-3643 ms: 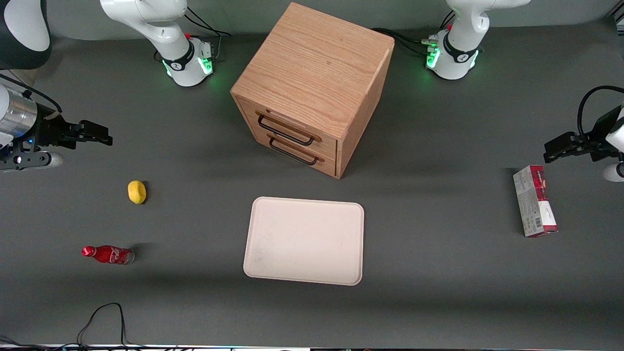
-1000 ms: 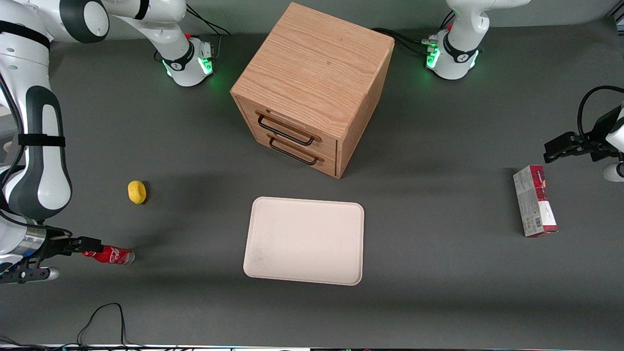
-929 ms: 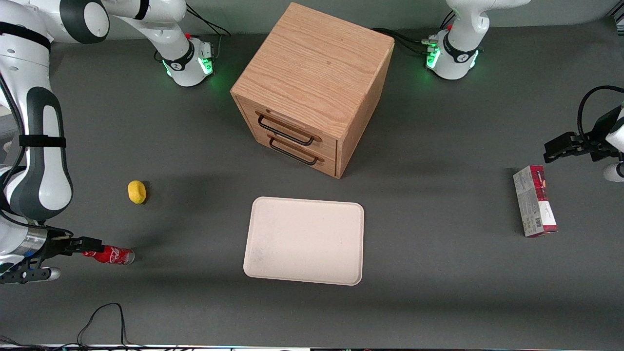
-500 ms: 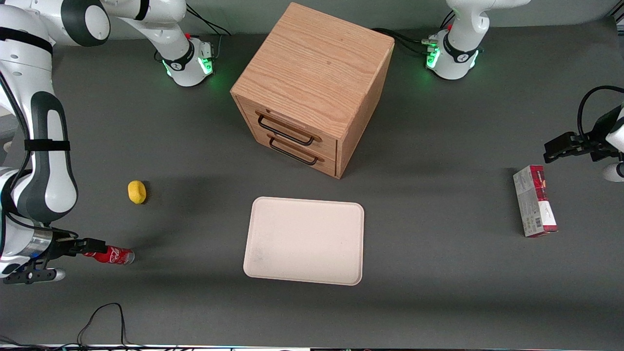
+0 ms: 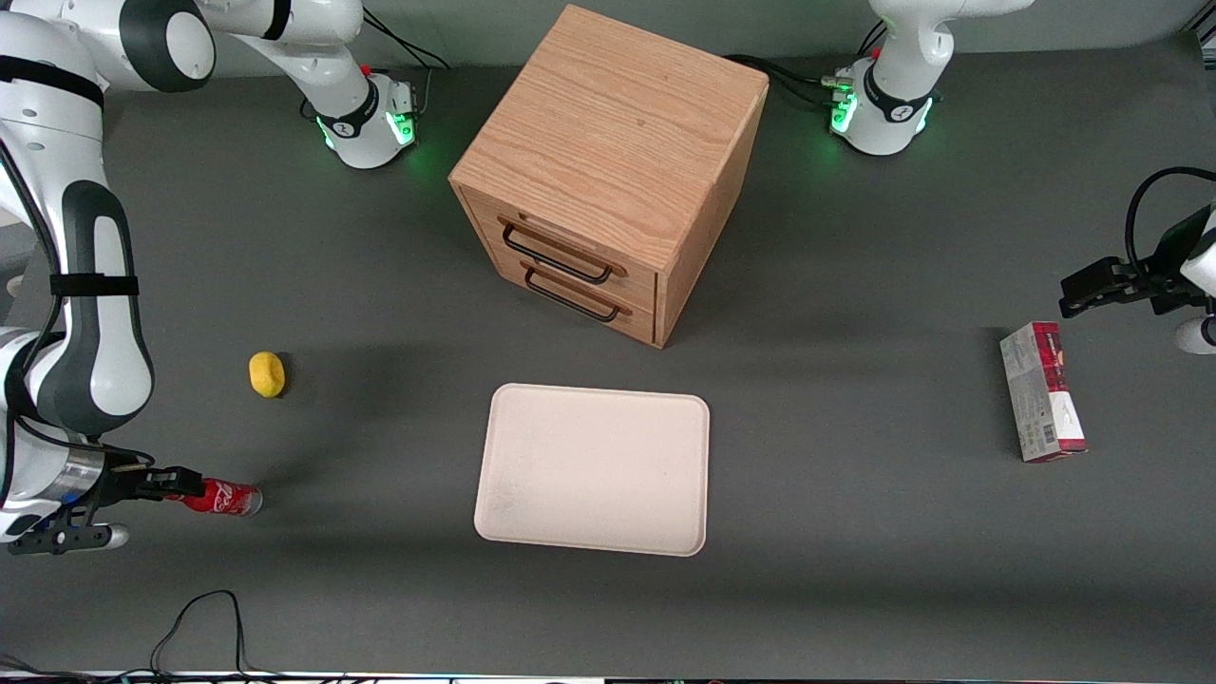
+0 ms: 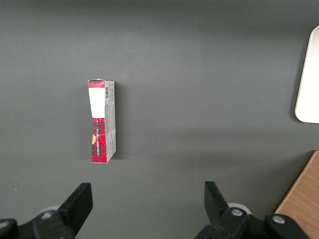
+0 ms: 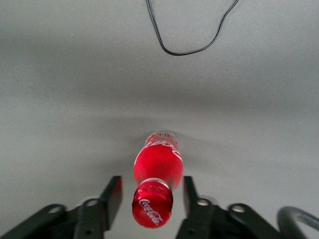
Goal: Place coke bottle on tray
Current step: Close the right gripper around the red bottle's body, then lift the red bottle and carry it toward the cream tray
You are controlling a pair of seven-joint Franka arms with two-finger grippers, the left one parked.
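The coke bottle (image 5: 220, 497), red with a red cap and white script, stands upright on the grey table toward the working arm's end. In the right wrist view the bottle (image 7: 158, 168) points its cap at the camera. My right gripper (image 5: 180, 478) (image 7: 152, 191) is open, one finger on each side of the bottle's cap and neck, with gaps to both. The cream tray (image 5: 594, 467) lies flat mid-table, in front of the wooden drawer box, empty.
A wooden drawer box (image 5: 608, 166) stands farther from the front camera than the tray. A yellow lemon-like lump (image 5: 267, 373) lies near the bottle. A red-and-grey carton (image 5: 1042, 404) (image 6: 101, 121) lies toward the parked arm's end. A black cable (image 5: 195, 622) (image 7: 192, 30) loops near the front edge.
My right arm swung down from beside the lemon to the bottle. In the last second the gripper slid a little further along the bottle's cap end. The bottle has not moved.
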